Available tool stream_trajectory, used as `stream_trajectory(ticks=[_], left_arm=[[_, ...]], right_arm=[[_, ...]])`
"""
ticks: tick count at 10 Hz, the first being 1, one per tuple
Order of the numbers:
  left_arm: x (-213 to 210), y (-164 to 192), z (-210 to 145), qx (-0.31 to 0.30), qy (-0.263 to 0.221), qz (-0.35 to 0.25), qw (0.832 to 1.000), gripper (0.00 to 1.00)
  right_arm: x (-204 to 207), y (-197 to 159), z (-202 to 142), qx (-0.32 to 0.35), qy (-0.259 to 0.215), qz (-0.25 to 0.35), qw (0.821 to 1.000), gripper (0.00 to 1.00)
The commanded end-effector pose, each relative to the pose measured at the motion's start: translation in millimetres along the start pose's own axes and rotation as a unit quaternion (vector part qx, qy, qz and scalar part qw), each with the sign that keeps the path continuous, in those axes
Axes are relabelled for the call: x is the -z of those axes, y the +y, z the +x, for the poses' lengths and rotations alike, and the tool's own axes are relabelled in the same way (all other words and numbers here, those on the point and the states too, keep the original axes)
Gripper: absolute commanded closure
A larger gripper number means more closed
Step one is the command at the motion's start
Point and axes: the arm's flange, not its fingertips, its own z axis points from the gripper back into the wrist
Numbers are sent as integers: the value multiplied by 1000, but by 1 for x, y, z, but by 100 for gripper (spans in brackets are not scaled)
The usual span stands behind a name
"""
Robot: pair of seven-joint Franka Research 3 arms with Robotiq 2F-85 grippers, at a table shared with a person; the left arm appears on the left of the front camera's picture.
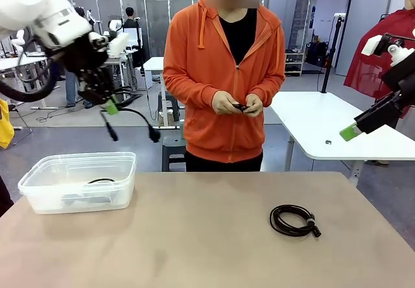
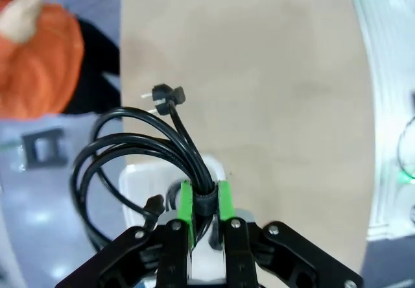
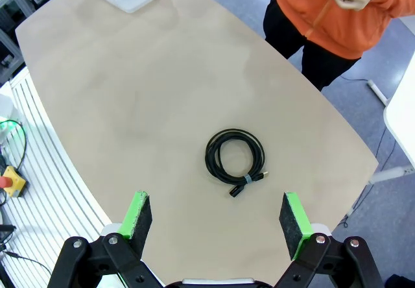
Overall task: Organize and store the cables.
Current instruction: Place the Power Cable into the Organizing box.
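You have the left gripper (image 1: 111,106) clamped on a dangling cable (image 1: 135,115) above the clear bin (image 1: 39,183); a coiled cable (image 1: 293,221) lies on the table (image 1: 194,242).

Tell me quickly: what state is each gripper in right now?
Left gripper: shut on a coiled black cable, held in the air.
Right gripper: open, holding nothing.

Clear plastic bin (image 1: 45,200) on tan table (image 1: 194,236)
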Motion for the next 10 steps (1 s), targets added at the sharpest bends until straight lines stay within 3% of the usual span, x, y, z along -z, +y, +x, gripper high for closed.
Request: stream_trajectory(ticks=[1, 4, 10], left_arm=[[-2, -9, -26, -66, 34, 34, 997, 82], [-1, -7, -87, -147, 114, 78, 979, 82], [52, 24, -150, -212, 122, 47, 968, 82]], right_arm=[[0, -1, 0, -2, 0, 2, 1000, 0], [0, -1, 0, -2, 0, 2, 1000, 0], [0, -1, 0, -2, 0, 2, 1000, 0]])
